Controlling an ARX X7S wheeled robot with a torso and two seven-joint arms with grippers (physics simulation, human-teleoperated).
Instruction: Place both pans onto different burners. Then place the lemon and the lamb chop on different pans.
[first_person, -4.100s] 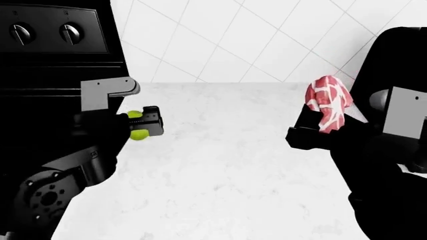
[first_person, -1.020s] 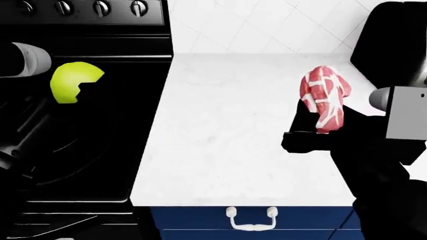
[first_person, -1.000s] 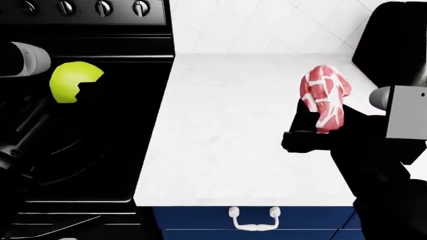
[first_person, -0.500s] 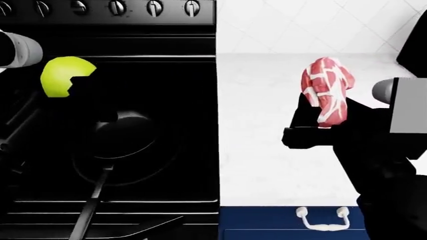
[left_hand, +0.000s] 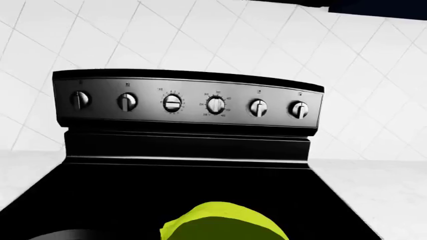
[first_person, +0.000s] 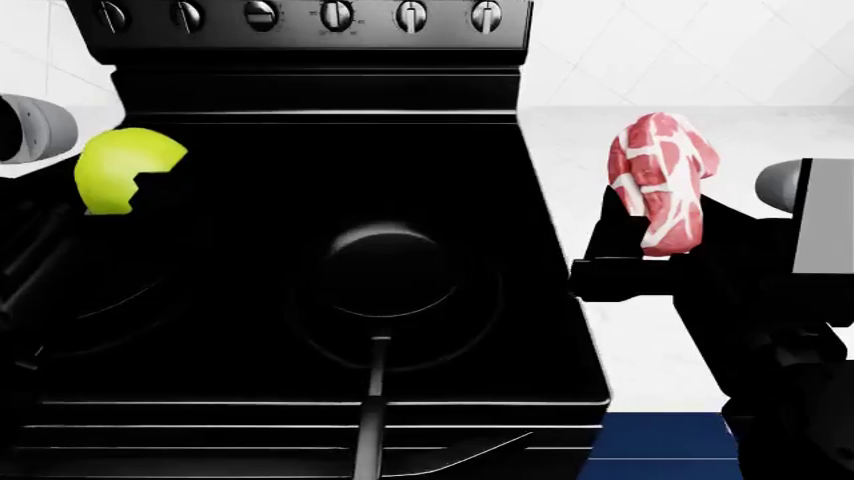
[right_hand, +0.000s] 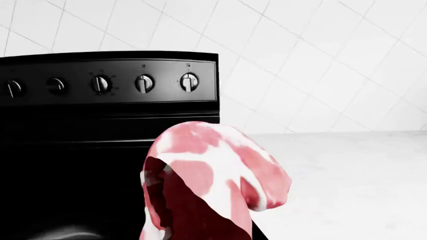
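Observation:
One black pan sits inside a faint burner ring at the cooktop's middle, its thin handle pointing toward me. Any second pan is lost in the dark at the left, under my arm. My left gripper is shut on the yellow-green lemon, held above the cooktop's left side. To the right of the stove, my right gripper is shut on the pink marbled lamb chop, which stands up out of it over the counter's edge.
A knob panel runs along the back of the black stove. White counter lies right of it, with white tiled wall behind. A blue cabinet front shows below the counter.
The head view has swung left, so the stove and its pan now sit in the middle. The lemon has gone from over the counter to over the cooktop. Both grips are unchanged.

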